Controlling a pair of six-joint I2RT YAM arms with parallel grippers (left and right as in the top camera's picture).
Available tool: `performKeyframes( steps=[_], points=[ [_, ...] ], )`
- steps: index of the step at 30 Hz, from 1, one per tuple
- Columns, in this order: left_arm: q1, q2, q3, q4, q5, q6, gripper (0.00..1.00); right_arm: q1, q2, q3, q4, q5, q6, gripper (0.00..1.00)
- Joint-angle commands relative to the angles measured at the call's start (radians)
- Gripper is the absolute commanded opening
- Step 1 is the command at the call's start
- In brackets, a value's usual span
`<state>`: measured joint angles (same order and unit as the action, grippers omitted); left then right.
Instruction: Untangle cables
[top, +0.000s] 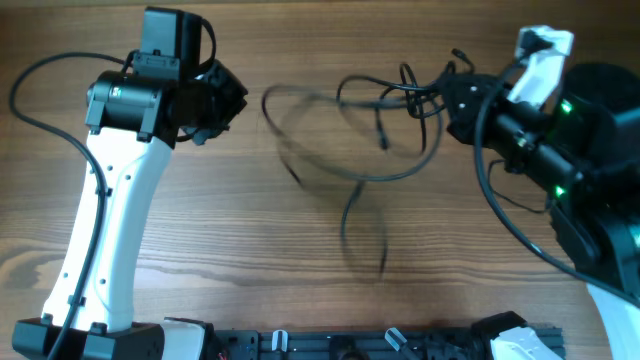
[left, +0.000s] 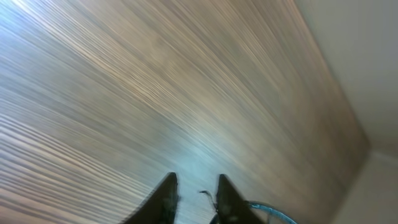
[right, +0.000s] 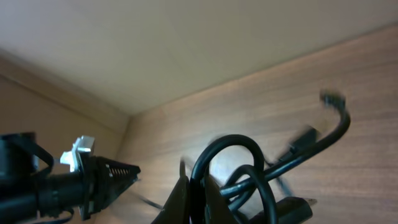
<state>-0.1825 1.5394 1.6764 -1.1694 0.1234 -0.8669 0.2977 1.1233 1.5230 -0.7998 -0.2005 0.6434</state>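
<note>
At right gripper (top: 452, 98), cables (top: 381, 128) strung leftward (blurred)

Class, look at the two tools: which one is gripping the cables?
The right tool, clamped on the cables at its end of the tangle. The left tool is slightly parted above the table, holding nothing.

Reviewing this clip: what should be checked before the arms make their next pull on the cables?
1. Hold of the right gripper on the cables: ok, shut on a loop.
2. The left gripper free: ok, jaws slightly apart, nothing between them.
3. Cables at rest: not ok, loops over the table are blurred.
4. Tangle undone: not ok, strands cross beside the right gripper.
5. Number of cables: cannot tell.
</note>
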Motion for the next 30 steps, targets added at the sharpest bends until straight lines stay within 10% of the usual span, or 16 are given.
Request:
performKeyframes(
  steps=[1, 6, 11, 13, 23, 24, 28, 30],
  points=[
    [0.005, 0.0, 0.003, -0.066, -0.304, 0.021, 0.19, -0.004, -0.035, 0.022, 0.003, 0.179, 0.036, 0.04],
    [0.006, 0.0, 0.003, -0.019, -0.059, 0.084, 0.16, -0.004, 0.024, 0.022, -0.02, 0.082, 0.09, 0.04],
    [-0.011, 0.0, 0.003, 0.145, 0.594, 0.402, 0.62, -0.004, 0.12, 0.022, 0.032, -0.002, 0.221, 0.04],
    [-0.056, 0.0, 0.003, 0.138, 0.571, 0.546, 1.0, -0.004, 0.145, 0.022, 0.101, -0.039, 0.238, 0.04],
    [-0.235, 0.002, 0.003, 0.115, 0.121, 0.76, 0.99, -0.004, 0.163, 0.022, 0.196, -0.188, 0.299, 0.04],
    [-0.237, 0.006, 0.003, 0.115, 0.103, 0.766, 0.93, -0.004, 0.163, 0.022, 0.193, -0.221, 0.299, 0.04],
    [-0.238, 0.019, 0.003, 0.109, 0.093, 0.785, 0.04, -0.004, 0.163, 0.022, 0.137, -0.179, 0.3, 0.04],
    [-0.214, 0.019, 0.003, 0.116, -0.019, 0.649, 0.04, -0.004, 0.163, 0.022, 0.068, -0.04, 0.302, 0.04]
  ],
)
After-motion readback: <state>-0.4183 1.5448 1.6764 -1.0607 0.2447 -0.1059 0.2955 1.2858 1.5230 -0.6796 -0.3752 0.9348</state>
